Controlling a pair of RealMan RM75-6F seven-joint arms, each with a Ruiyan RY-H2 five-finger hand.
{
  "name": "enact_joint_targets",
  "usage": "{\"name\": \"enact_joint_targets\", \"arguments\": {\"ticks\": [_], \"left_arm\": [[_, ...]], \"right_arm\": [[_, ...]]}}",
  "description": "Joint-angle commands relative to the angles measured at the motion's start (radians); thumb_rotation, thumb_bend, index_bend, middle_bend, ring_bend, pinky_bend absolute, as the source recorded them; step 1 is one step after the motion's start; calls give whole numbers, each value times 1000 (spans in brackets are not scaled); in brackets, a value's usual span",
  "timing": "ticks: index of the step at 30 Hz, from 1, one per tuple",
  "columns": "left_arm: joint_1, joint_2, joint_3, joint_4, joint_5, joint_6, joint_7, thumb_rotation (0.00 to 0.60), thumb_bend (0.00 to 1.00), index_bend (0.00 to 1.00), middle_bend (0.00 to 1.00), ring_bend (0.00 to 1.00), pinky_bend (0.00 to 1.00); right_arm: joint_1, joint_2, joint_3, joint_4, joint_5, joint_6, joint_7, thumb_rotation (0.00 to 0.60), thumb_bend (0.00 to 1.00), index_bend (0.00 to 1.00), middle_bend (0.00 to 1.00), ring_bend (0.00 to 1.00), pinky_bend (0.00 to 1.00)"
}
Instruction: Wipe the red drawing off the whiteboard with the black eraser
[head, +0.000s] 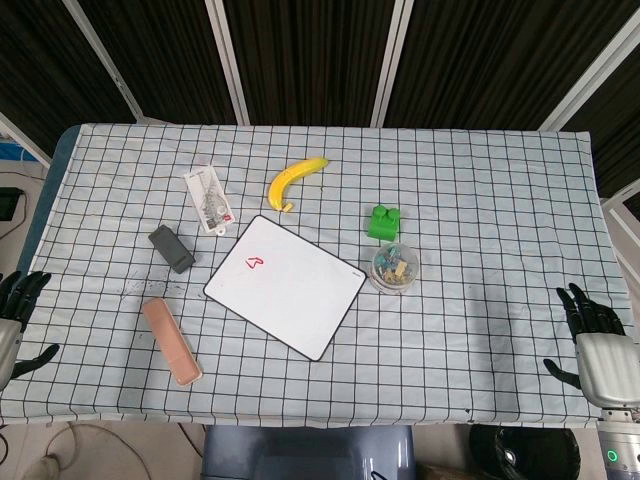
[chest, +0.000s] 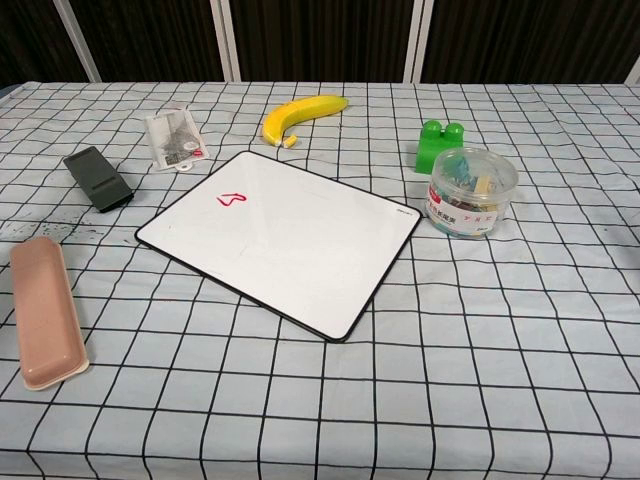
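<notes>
- At the near left edge of the tabletop, the left hand is seen with its dark fingers spread and nothing held; at the near right edge the right hand is likewise seen with fingers spread apart and empty. Both hands are shown only in the head view.
- A long, rounded pink case of smooth plastic is laid near the front left, well apart from the other things.
- The whiteboard, a flat glossy white rectangle with rounded corners and a thin black rim, is set at an angle in the middle of the checked cloth. The red drawing, a small looped outline, is found near its far left corner.
- The black eraser, a matte dark block, is placed to the left of the whiteboard, apart from it, with nothing between them.
- A round clear tub of coloured clips is seen just right of the whiteboard, a green toy brick just behind it.
- Farther back, a small clear packet and a curved yellow banana are laid.
</notes>
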Motion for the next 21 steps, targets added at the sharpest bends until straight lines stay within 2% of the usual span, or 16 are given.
{"name": "enact_joint_targets", "arguments": {"ticks": [1, 21], "left_arm": [[0, 0, 0, 0, 0, 0, 0, 600, 119, 15, 75, 0, 9], [1, 0, -2, 2, -1, -3, 5, 600, 119, 20, 78, 0, 0]], "right_arm": [[0, 0, 1, 0, 1, 0, 0, 600, 30, 0, 84, 165, 183], [1, 2, 4, -3, 8, -3, 5, 600, 30, 0, 84, 165, 183]]}}
